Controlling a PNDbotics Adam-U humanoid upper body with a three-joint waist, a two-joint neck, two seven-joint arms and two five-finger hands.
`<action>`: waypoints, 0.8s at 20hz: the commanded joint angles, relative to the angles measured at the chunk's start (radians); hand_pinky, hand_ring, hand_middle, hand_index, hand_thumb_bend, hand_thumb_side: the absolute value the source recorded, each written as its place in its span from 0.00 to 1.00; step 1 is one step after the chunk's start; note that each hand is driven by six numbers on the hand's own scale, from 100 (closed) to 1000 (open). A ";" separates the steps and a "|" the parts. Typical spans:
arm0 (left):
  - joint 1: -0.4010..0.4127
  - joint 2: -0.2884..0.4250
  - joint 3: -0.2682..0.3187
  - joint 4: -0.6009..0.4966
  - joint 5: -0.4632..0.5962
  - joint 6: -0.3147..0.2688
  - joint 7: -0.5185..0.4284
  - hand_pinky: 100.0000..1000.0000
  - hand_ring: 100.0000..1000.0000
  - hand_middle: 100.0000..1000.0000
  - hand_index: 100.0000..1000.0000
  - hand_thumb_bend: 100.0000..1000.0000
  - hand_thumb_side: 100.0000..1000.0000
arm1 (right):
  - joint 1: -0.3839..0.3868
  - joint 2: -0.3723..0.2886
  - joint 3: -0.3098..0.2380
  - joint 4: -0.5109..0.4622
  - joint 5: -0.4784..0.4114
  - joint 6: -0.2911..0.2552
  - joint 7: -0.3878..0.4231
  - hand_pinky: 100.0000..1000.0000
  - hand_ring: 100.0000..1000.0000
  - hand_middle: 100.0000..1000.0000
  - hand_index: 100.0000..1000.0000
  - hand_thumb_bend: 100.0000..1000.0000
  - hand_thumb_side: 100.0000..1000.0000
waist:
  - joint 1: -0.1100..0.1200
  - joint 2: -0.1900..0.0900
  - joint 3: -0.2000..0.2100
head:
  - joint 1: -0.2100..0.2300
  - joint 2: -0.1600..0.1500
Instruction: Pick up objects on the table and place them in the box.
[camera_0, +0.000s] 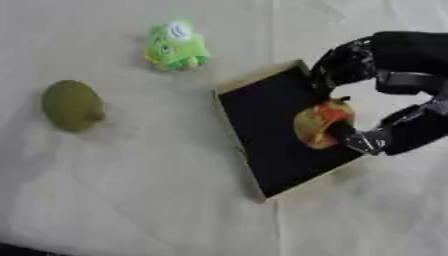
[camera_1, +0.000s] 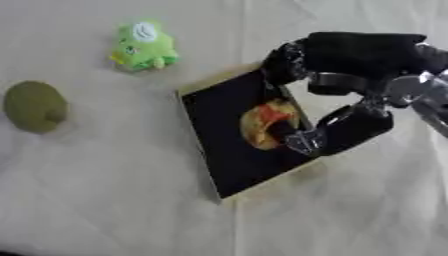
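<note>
- Black, with silver joints, the robot's right hand (camera_1: 350, 85) comes in from the right side, its fingers and thumb curled round a rounded yellow-and-red fruit-like object (camera_1: 265, 124).
- The held yellow-and-red object sits between the thumb below and the fingers above, over the dark inside of the box, near its right wall.
- The shallow square cardboard box with a black interior and tan rim (camera_0: 234, 127) lies askew on the table, directly under and to the left of the hand.
- A bright green plush toy with a white eye (camera_0: 177, 46) lies well to the upper left of the hand, beyond the box's far corner.
- An olive-green oval fruit-shaped object (camera_0: 73, 105) rests far to the hand's left, well apart from the box.
- Everything lies on a pale wrinkled tablecloth (camera_0: 131, 200).
</note>
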 joint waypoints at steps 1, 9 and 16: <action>-0.008 0.017 0.001 -0.020 0.009 -0.002 -0.005 0.88 0.62 0.74 0.88 0.00 0.54 | -0.014 0.001 0.004 0.027 0.058 -0.025 -0.007 0.80 0.79 0.53 0.66 0.00 0.22 | 0.005 -0.027 0.002 | -0.003 -0.005; -0.007 0.015 -0.001 -0.020 0.013 0.000 -0.012 0.88 0.62 0.74 0.88 0.00 0.55 | -0.014 0.031 0.036 0.088 0.170 -0.097 -0.038 0.82 0.86 0.63 0.78 0.00 0.26 | 0.006 -0.026 0.003 | -0.004 -0.004; -0.007 0.014 -0.001 -0.020 0.016 0.002 -0.015 0.88 0.62 0.75 0.88 0.00 0.55 | -0.005 0.031 0.045 0.104 0.189 -0.204 0.051 0.89 0.96 0.80 0.90 0.00 0.22 | 0.005 -0.026 0.002 | -0.003 -0.004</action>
